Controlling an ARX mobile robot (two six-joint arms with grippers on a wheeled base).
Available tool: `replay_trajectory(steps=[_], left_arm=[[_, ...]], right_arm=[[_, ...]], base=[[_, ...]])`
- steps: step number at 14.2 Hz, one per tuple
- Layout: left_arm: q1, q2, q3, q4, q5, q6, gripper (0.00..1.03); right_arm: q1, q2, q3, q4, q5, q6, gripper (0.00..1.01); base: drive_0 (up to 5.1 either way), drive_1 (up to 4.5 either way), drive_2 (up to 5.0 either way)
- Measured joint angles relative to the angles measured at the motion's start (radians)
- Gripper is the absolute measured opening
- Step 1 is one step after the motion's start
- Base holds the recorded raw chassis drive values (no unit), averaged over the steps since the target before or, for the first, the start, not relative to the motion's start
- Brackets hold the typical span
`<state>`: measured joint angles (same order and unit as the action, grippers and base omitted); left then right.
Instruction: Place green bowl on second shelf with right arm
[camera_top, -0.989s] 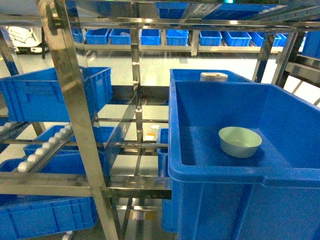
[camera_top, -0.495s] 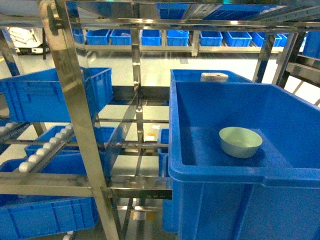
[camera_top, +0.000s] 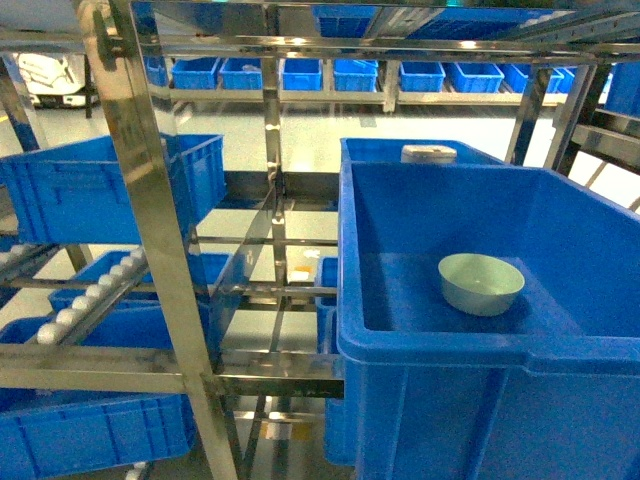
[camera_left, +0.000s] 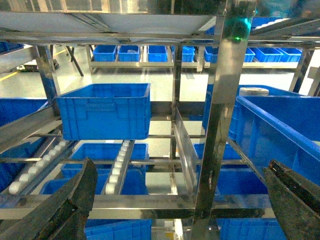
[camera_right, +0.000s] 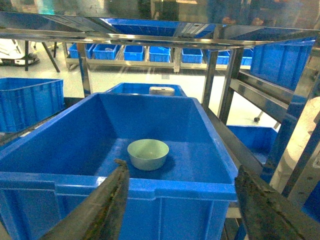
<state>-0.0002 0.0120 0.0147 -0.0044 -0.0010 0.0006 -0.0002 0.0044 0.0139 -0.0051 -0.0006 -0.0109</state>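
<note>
The pale green bowl (camera_top: 481, 283) stands upright on the floor of a large deep blue crate (camera_top: 470, 352), right of its middle. This crate rests on a level of the steel rack, the second shelf (camera_right: 245, 156), whose rail shows along the crate's right side. In the right wrist view the bowl (camera_right: 148, 154) lies beyond the crate's near rim (camera_right: 150, 186). My right gripper (camera_right: 180, 169) is open in front of that rim, apart from the bowl, with nothing between its fingers. My left gripper (camera_left: 180, 165) is open before a steel post (camera_left: 220, 125). Neither gripper shows in the head view.
Shiny steel posts and crossbars (camera_top: 150, 230) frame the rack. Roller rails (camera_top: 90, 295) slope at the left. Other blue crates (camera_top: 110, 185) sit on the left levels and behind. A white can-like object (camera_top: 428, 153) stands in the crate behind the bowl's crate.
</note>
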Motion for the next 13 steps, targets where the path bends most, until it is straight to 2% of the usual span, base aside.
replay_trajectory(steps=[3,13], left_arm=[[0.000,0.000,0.000,0.000,0.000,0.000,0.98],[0.000,0.000,0.000,0.000,0.000,0.000,0.98]], right_arm=[[0.000,0.000,0.000,0.000,0.000,0.000,0.99],[0.000,0.000,0.000,0.000,0.000,0.000,0.98]], base=[[0.0,0.00,0.0],[0.0,0.00,0.0]])
